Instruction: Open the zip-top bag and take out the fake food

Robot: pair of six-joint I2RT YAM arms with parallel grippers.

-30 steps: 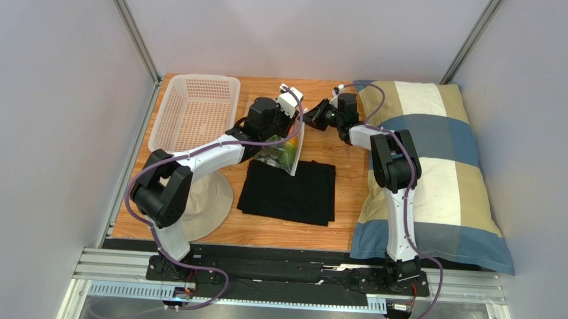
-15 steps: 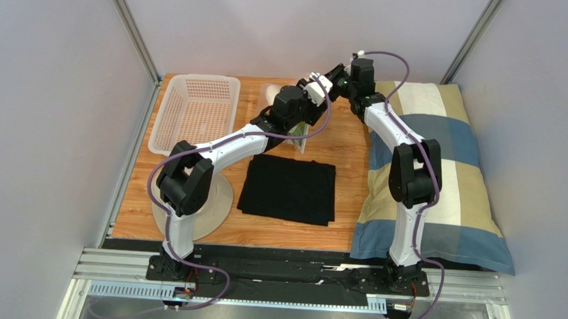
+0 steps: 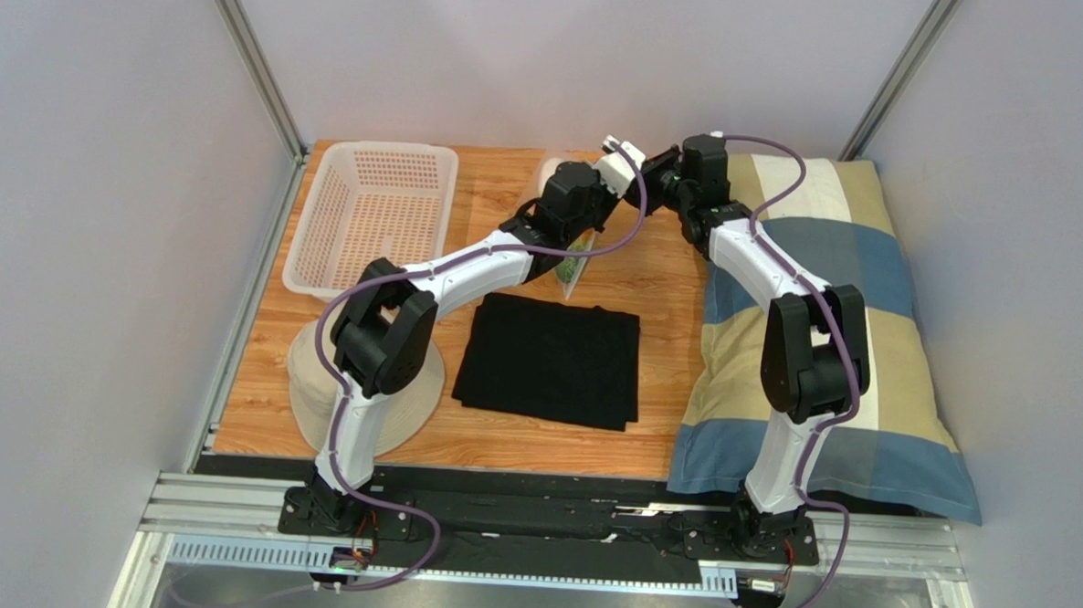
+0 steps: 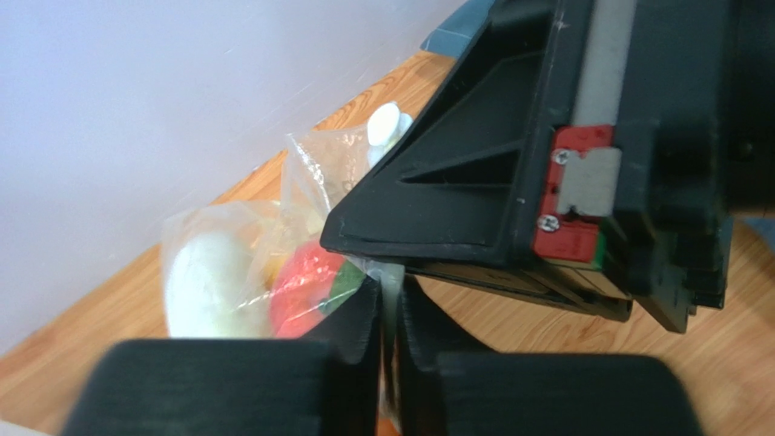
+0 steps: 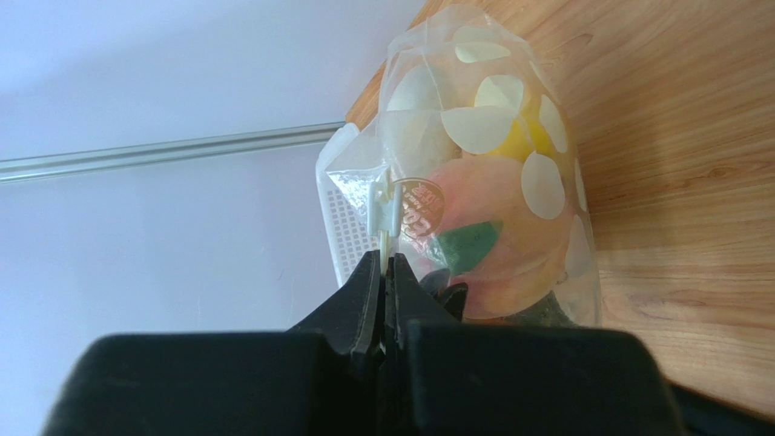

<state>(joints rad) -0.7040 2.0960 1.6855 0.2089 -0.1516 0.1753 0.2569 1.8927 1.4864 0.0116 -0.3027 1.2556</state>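
Zip-top bag (image 5: 509, 136): it is held up over the surface (image 3: 658, 289), just past the far edge of the black cloth (image 3: 549, 363). You cannot tell from above whether its bottom touches the wood.

Contents: the fake food (image 5: 482, 241) is all inside, with a peach-coloured piece, a yellow one and a green bit showing. The left wrist view adds a white piece (image 4: 205, 286) beside a red-orange one.

Holds: the right gripper (image 5: 387, 277) has its jaws closed on the bag's top strip, just below a small white tab (image 5: 386, 211). The left gripper (image 4: 389, 304) has its jaws closed on a fold of film next to the food. The two grippers sit close together beyond the cloth's far right corner.

Step in hand, by my reading: opening. No mouth shows, and nothing is out.

Next move: you would draw the two holds apart slowly, keeping the top edge uppermost. The film looks thin and may slip from a pinch. If either pinch holds both walls, pulling will not part the seal and you should re-grip.

The white basket (image 3: 373, 215) lies off the cloth's far left corner.
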